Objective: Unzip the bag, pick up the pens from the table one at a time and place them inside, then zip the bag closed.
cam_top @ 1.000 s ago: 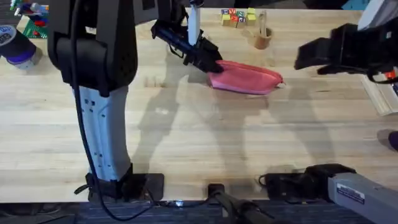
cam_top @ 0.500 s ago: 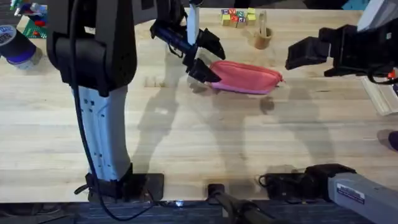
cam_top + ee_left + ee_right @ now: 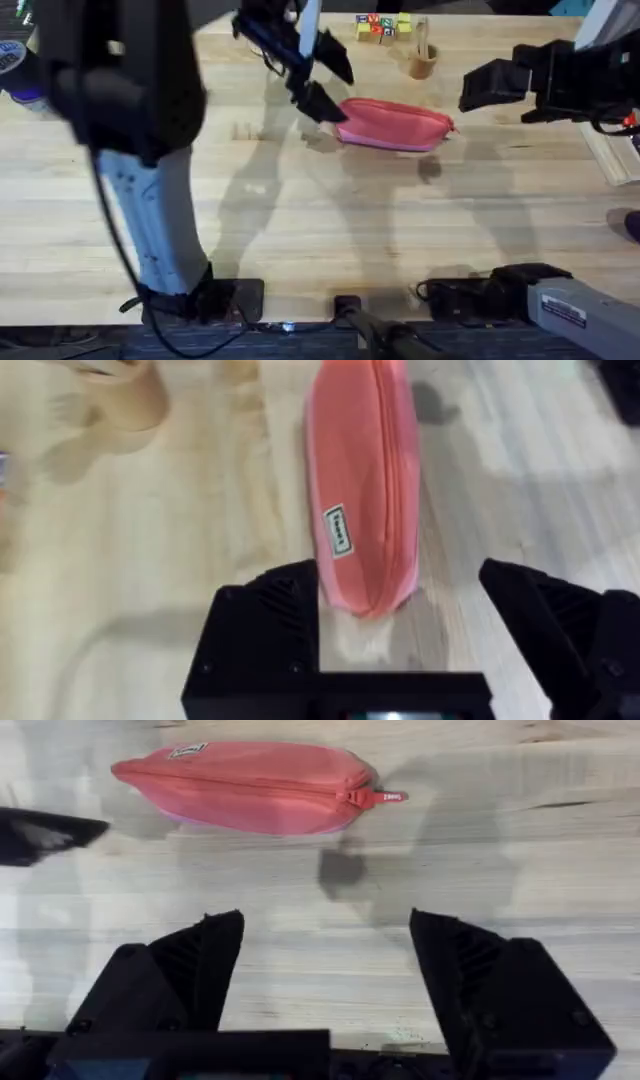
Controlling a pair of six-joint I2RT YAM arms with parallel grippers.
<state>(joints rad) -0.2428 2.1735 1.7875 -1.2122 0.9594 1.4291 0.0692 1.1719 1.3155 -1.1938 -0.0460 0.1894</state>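
Soft oblong salmon-pink fabric bag (image 3: 395, 125) on planked wooden table (image 3: 300, 220), zipper closed, long axis 9 to 3 o'clock, pull tab at 3; left pincer (image 3: 325, 82) released at its 9 o'clock end; right pincer (image 3: 478, 88) released, apart at 3 o'clock

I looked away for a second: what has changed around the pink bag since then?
The left tool let go of the bag's end, opened and drew back. The right tool opened wider and hovers open. The bag stayed zipped in place on the table.
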